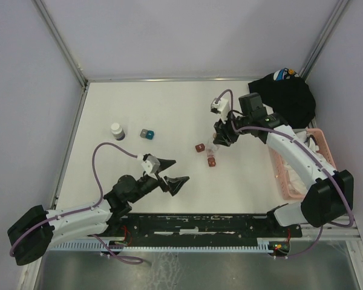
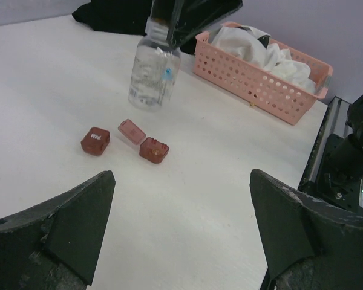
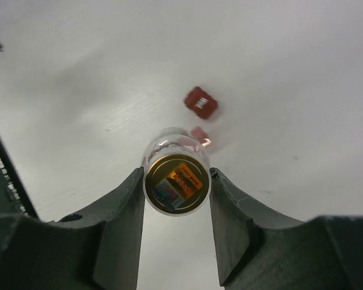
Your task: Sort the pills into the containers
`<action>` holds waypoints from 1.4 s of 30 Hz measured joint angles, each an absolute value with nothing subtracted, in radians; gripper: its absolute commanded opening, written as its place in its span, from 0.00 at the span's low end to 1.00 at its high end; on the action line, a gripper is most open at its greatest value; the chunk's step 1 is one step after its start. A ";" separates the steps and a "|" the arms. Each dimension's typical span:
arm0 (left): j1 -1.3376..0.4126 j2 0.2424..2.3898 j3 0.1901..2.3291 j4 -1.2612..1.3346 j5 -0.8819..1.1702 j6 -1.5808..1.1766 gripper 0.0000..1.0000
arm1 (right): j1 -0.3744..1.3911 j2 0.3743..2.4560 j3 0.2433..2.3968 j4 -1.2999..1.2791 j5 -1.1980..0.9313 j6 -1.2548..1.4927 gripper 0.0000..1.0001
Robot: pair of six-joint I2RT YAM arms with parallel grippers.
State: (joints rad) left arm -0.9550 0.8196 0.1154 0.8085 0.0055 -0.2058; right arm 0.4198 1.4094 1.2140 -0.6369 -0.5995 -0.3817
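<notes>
My right gripper (image 1: 221, 136) is shut on the amber top of a small clear vial (image 2: 152, 75), which hangs slightly tilted, base down, just behind the two dark-red boxes. In the right wrist view the vial top (image 3: 176, 181) sits between both fingers. One red box (image 2: 95, 140) is closed. The other (image 2: 153, 150) is open with its lid (image 2: 132, 130) flipped back. Both boxes show from above (image 1: 199, 147) (image 1: 212, 161). My left gripper (image 2: 181, 175) is open and empty, well above the table in front of the boxes (image 1: 171, 176). No loose pills show clearly.
A pink slatted basket (image 1: 277, 171) with white items stands at the right edge. A black cloth (image 1: 287, 96) lies at the back right. A white-capped bottle (image 1: 117, 131) and a teal box (image 1: 147, 133) stand at the left middle.
</notes>
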 measured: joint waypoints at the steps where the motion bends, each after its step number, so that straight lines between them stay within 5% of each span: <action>1: -0.955 0.818 0.106 0.807 0.001 -0.207 0.98 | 0.404 1.409 1.213 -0.632 -0.574 -0.381 0.20; 12: -0.955 0.825 0.075 0.804 -0.007 -0.209 0.98 | 0.251 1.469 1.200 -0.522 -0.200 -0.325 0.28; 26: -0.955 0.823 0.054 0.818 -0.018 -0.210 0.98 | 0.185 1.621 1.198 -0.484 0.019 -0.254 0.39; 37: -0.955 0.810 0.038 0.822 -0.022 -0.210 0.98 | 0.143 1.659 1.209 -0.487 0.035 -0.221 0.78; 42: -0.955 0.810 0.033 0.826 -0.021 -0.210 0.97 | 0.124 1.658 1.209 -0.487 0.022 -0.221 0.82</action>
State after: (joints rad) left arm -0.9550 0.8101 0.0326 0.8261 -0.0212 -0.2096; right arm 0.1242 1.6577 1.2095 -0.4870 0.0216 -0.2214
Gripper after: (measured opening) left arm 0.978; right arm 0.807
